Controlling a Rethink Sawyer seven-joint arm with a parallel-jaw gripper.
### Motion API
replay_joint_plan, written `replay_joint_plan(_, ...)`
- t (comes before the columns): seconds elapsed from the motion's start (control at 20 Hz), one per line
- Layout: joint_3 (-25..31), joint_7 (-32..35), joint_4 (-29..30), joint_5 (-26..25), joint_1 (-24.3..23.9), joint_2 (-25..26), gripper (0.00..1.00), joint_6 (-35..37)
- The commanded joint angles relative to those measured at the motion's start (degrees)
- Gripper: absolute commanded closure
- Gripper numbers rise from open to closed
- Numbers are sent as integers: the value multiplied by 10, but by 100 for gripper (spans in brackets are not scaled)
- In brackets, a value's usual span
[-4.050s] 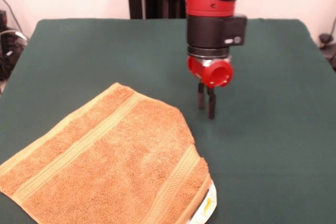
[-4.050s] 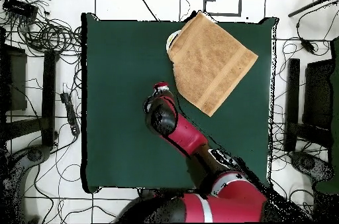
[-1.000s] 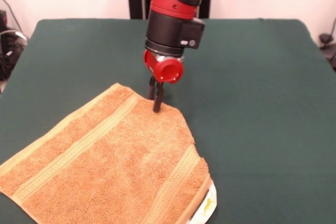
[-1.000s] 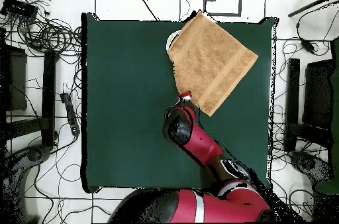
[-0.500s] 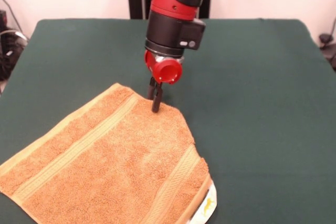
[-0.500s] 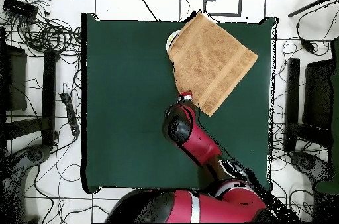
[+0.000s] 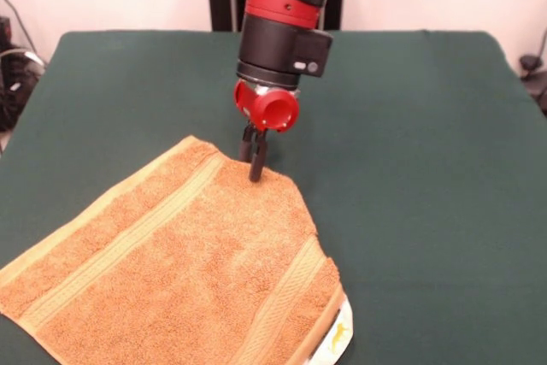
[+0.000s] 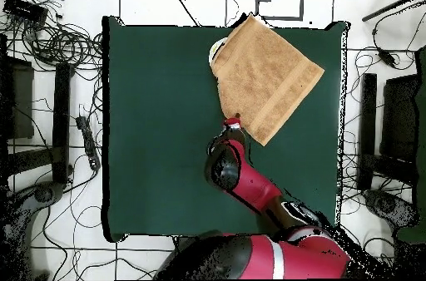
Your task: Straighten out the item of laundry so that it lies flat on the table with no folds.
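Observation:
The item of laundry (image 7: 179, 262) is an orange-tan towel lying at the near left of the green table (image 7: 410, 168), with one side folded over and a white tag (image 7: 338, 335) showing under its near right corner. My gripper (image 7: 250, 168) points down at the towel's far edge, its fingers spread open with the tips on the cloth. In the overhead view the towel (image 8: 266, 74) sits near the table's top right, and the gripper (image 8: 232, 120) meets its lower left edge.
The table (image 8: 158, 128) stretches wide around the towel. Cables and stands lie on the floor beyond the table's edges.
Four seconds ago the gripper hung over bare table to the right of the towel; it has since moved to the towel's far edge and has stayed there for the last second.

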Motion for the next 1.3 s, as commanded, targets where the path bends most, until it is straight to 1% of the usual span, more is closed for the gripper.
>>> replay_joint_plan(0.05, 122, 239, -74, -11, -15, 120, 0, -106)
replay_joint_plan(0.4, 129, 243, -74, -8, -18, 121, 0, -90)
replay_joint_plan(0.6, 131, 240, -69, 2, -18, 118, 0, -82)
replay_joint_plan(0.7, 137, 244, -70, -5, -23, 121, 0, -87)
replay_joint_plan(0.85, 141, 241, -78, -14, -28, 128, 0, -91)
replay_joint_plan(1.05, 146, 222, -96, -13, -31, 140, 0, -77)
replay_joint_plan(1.3, 152, 206, -136, -8, -29, 161, 0, -67)
